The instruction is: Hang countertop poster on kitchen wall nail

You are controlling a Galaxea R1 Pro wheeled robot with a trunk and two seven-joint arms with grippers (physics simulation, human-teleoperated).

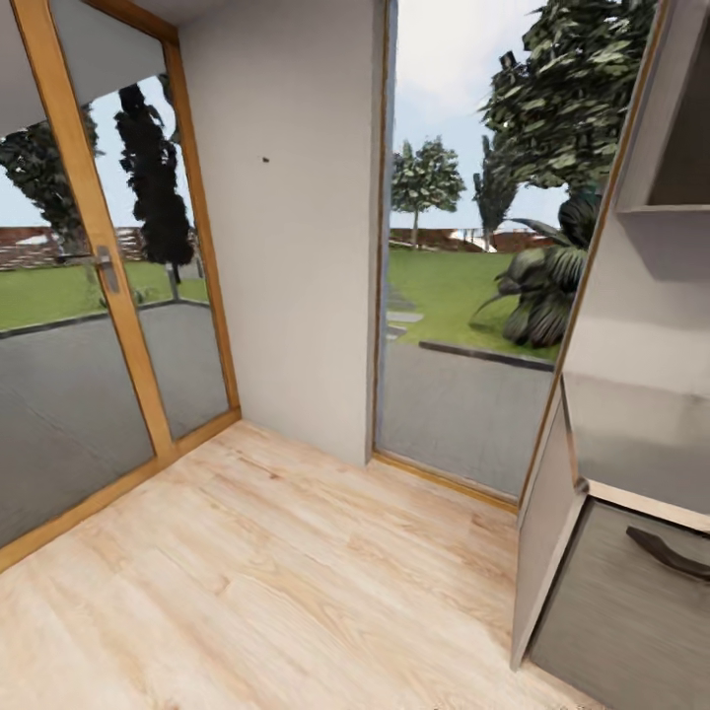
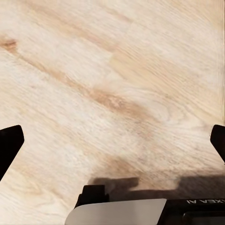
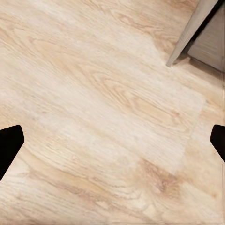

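Note:
A wall nail [image 1: 266,159] shows as a tiny dark dot high on the plain light-grey wall panel [image 1: 296,256] ahead. The poster is out of view. In the left wrist view my left gripper [image 2: 112,140] is open, its dark fingertips [image 2: 9,145] far apart over bare wooden floor with nothing between them. My right gripper [image 3: 112,140] is likewise open in the right wrist view, its fingertips [image 3: 9,145] spread above the floor and holding nothing.
A wood-framed glass door [image 1: 99,296] with a handle stands at the left and a tall window [image 1: 463,296] to the right of the wall panel. A grey cabinet [image 1: 611,552] with a dark handle stands at the right; its corner [image 3: 192,33] appears in the right wrist view. Light wooden floor [image 1: 276,572] lies ahead.

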